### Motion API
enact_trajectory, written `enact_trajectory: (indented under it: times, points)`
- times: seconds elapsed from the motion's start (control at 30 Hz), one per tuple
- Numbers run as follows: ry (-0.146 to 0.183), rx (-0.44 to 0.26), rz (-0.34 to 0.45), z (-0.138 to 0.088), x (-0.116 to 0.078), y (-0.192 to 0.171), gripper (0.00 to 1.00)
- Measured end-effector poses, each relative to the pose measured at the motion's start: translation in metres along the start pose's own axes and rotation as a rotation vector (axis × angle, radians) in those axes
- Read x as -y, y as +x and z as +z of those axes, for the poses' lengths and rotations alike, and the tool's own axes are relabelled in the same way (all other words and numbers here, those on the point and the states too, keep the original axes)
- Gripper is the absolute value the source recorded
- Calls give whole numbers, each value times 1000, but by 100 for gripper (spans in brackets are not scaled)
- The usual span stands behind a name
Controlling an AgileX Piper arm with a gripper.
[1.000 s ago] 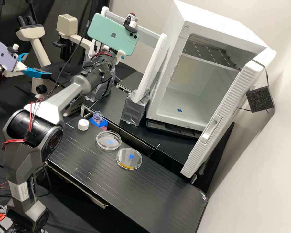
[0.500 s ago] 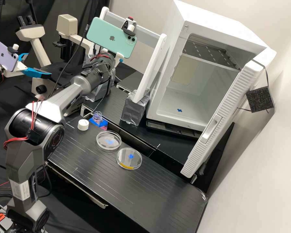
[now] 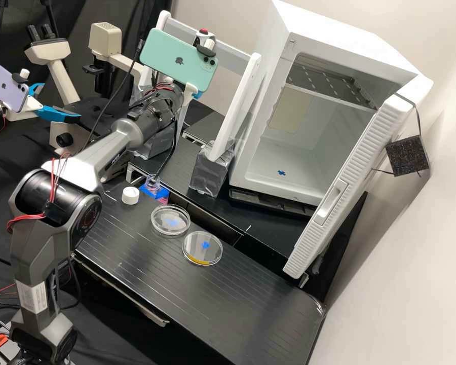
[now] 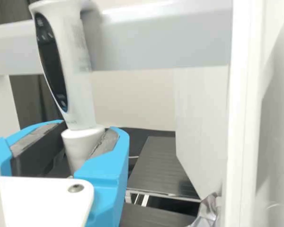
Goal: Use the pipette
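**One camera stands back, one sits close**

The high view looks forward and slantingly down from well above and in front of the white-framed rack with a flat grey crossbar (image 3: 236,109). The wrist view faces that rack near-level from close by. Both share its crossbar, its silver-wrapped foot (image 3: 207,172) and the white pipette (image 3: 204,36) before it.

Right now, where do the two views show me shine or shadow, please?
High view: soft shadow on the wall beside the open cabinet door; thin highlights on the rims of both petri dishes. Wrist view: bright shine along the rack's crossbar, a darker patch beside the pipette.
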Motion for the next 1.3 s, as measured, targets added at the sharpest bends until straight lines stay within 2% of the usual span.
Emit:
enact_trajectory:
  times: [1.03, 1.1, 1.3]
  points:
    - [-11, 17, -17, 8, 7, -4, 100]
    - [-7, 12, -13, 6, 6, -5, 100]
    - [35, -18, 10, 13, 8, -23, 100]
